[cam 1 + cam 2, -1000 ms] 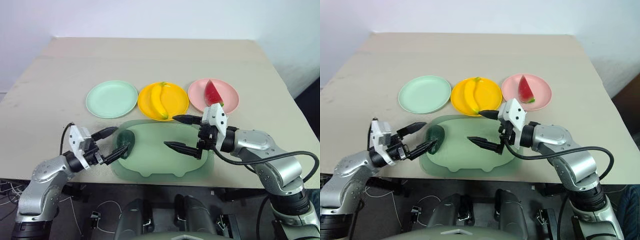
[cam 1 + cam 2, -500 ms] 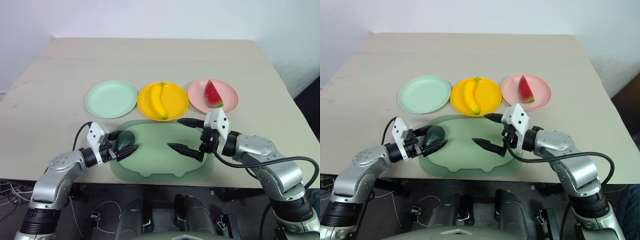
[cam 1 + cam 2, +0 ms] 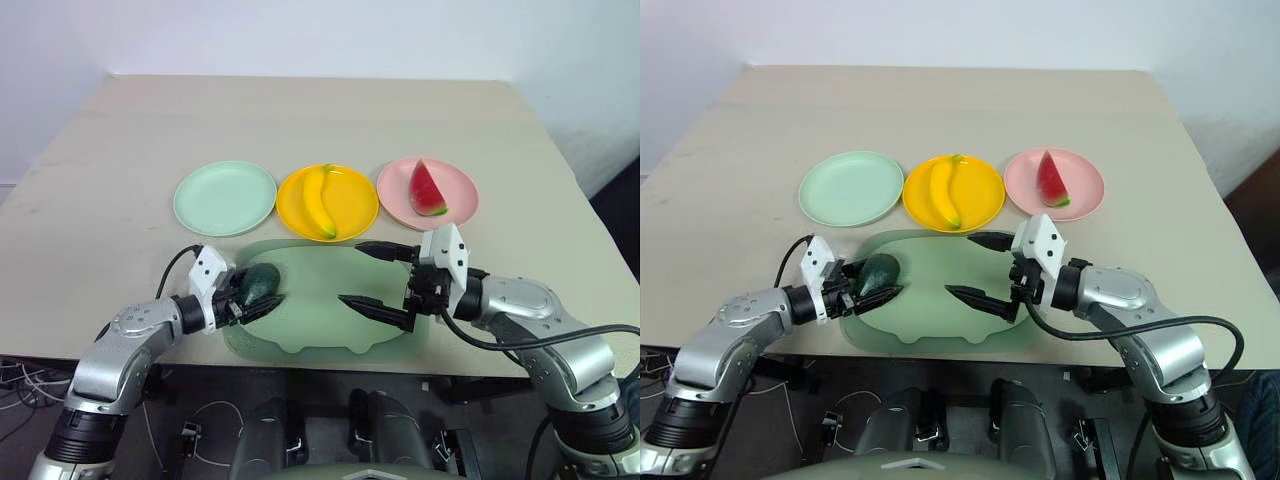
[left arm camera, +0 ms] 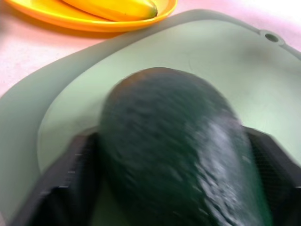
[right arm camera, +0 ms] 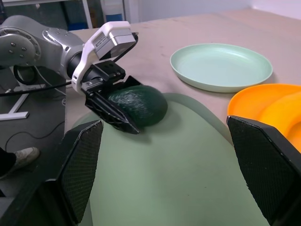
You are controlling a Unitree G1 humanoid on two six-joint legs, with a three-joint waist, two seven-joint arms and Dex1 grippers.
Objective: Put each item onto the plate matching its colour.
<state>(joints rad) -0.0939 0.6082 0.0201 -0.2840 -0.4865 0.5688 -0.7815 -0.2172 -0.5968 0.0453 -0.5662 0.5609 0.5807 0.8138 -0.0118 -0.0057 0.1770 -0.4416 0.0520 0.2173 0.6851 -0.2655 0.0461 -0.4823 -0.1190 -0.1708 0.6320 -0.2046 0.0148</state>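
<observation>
Avocado (image 3: pixel 258 283), dark green and pebbly-skinned, sits gripped in left hand (image 3: pixel 252 298).

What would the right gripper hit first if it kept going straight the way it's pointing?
Probably the dark green toy avocado held by the left gripper, across the pale green tray; the right gripper points that way, though depth is unclear.

A robotics test room or lab: a plain beige bench (image 3: pixel 300 120) stands against a bare white wall (image 3: pixel 320 35), with loose cables (image 3: pixel 25 385) trailing on the floor beneath it, and a person's shoe (image 5: pixel 19 155) beside a white frame.
</observation>
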